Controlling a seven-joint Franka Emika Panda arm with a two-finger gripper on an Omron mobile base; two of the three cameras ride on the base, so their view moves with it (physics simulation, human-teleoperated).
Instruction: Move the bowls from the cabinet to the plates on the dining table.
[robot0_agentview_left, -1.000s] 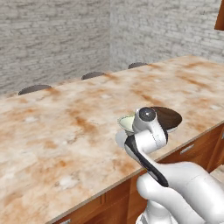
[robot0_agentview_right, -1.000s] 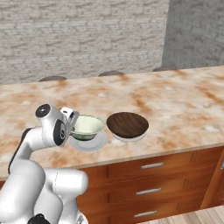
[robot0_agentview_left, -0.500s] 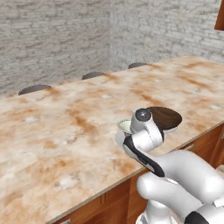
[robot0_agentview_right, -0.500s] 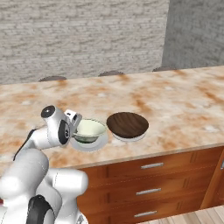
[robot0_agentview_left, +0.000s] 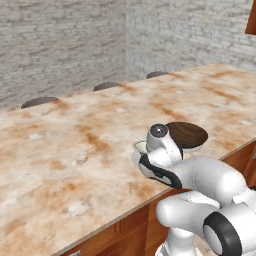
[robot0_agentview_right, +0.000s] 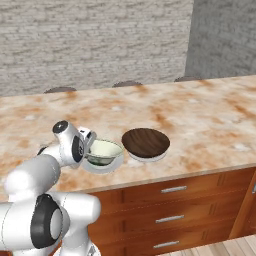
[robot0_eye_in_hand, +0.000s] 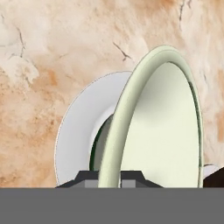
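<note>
The gripper (robot0_eye_in_hand: 109, 178) is closed on the rim of the cream bowl (robot0_eye_in_hand: 157, 127): in the hand view the two dark finger tips (robot0_eye_in_hand: 87, 178) stand on either side of the thin pale rim, one on the outside wall and one on the inside. The cream bowl (robot0_agentview_right: 102, 151) is wide and shallow, smooth and glossy inside, with a dark green band on its outer wall showing next to the fingers. It sits over a flat round white plate (robot0_eye_in_hand: 81, 131); in the right base view the plate (robot0_agentview_right: 111, 167) shows as a thin white edge under the bowl, but whether the bowl's base is touching it or just above it cannot be told. The brown bowl (robot0_agentview_right: 145, 142) is plain, dark and matte, with a faint wood-like grain across its face, and rests on a second white plate (robot0_agentview_right: 145, 158) just beside the first, to the right in the right base view. Both plates lie near the front edge of the table (robot0_agentview_right: 210, 115), a long slab of beige-and-orange marbled stone with fine dark veins, over a reddish-brown wooden base with drawers and short silver handles (robot0_agentview_right: 174, 189). In the left base view the brown bowl (robot0_agentview_left: 187, 134) shows past the white wrist, and a sliver of the cream bowl (robot0_agentview_left: 140, 145) shows at its left. Grey brick walls (robot0_agentview_left: 60, 45) stand beyond the table.
</note>
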